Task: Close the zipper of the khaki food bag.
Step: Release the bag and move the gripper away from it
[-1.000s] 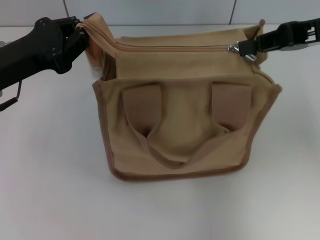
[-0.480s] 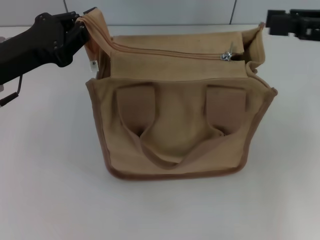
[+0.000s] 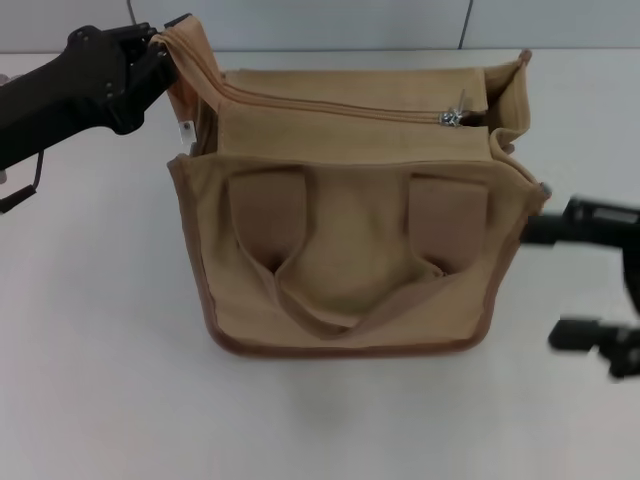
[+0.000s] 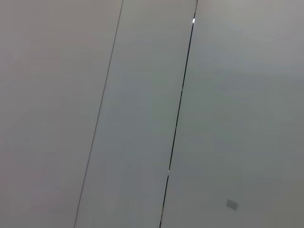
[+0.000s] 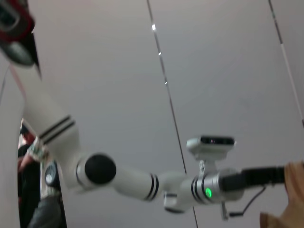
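Observation:
The khaki food bag (image 3: 350, 250) stands on the white table, handles toward me. Its zipper (image 3: 330, 103) runs along the top, and the silver pull tab (image 3: 452, 115) lies free at the right end. My left gripper (image 3: 165, 62) is shut on the bag's raised left end flap at the far left. It also shows in the right wrist view (image 5: 273, 175), holding a corner of the bag (image 5: 294, 190). My right gripper (image 3: 540, 283) is open and empty, high beside the bag's right side, apart from the pull tab.
The white table (image 3: 100, 380) spreads around the bag. A grey panelled wall (image 3: 300, 22) stands behind it. The left wrist view shows only grey panels (image 4: 142, 118).
My right gripper let go of the pull tab, went out to the far right, then came back toward me beside the bag's right front. The bag shifted slightly left. The left gripper kept its hold.

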`<state>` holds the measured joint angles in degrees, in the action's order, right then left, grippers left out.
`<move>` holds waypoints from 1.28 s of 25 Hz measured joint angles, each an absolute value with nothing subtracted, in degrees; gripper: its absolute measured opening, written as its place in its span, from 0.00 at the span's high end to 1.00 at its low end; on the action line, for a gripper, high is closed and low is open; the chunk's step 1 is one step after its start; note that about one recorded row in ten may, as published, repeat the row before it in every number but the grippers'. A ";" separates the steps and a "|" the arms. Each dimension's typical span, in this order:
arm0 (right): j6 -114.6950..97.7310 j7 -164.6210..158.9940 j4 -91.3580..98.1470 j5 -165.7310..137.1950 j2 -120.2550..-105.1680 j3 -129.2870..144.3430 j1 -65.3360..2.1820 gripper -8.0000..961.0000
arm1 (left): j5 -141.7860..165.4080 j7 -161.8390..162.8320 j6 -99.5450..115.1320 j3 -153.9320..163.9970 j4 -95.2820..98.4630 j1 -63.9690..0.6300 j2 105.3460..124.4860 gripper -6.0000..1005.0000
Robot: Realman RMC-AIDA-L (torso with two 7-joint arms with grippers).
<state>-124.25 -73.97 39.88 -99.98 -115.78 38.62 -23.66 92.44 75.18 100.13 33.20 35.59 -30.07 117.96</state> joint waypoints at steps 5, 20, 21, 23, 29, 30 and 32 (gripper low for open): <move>-120.13 -61.21 36.26 -109.06 -118.03 38.66 -21.58 0.18 | 92.50 75.13 99.98 33.17 35.59 -29.73 118.11 0.88; -113.79 -56.37 32.90 -115.26 -118.98 38.77 -21.57 0.18 | 92.56 75.13 99.79 33.03 34.12 -29.38 118.14 0.87; -113.59 -56.36 32.84 -115.26 -118.99 38.80 -21.74 0.18 | 92.40 75.23 99.71 33.05 34.07 -29.04 118.16 0.87; -113.32 -56.34 32.67 -115.28 -119.00 38.86 -22.04 0.18 | 92.20 75.23 99.68 33.05 34.05 -28.76 118.14 0.87; -113.28 -56.34 32.62 -115.31 -119.00 38.86 -22.38 0.18 | 91.24 75.12 99.65 33.05 34.09 -27.49 118.00 0.83; -113.27 -56.39 32.61 -115.32 -119.00 38.85 -22.43 0.18 | 91.24 75.14 99.65 33.05 34.07 -27.39 117.96 0.81; -113.23 -56.46 32.60 -115.32 -119.00 38.80 -22.49 0.18 | 91.34 75.31 99.65 33.05 34.32 -27.21 117.79 0.77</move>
<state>-113.23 -56.46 32.60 -115.31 -119.00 38.80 -22.49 91.34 75.31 99.65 33.05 34.32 -27.21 117.79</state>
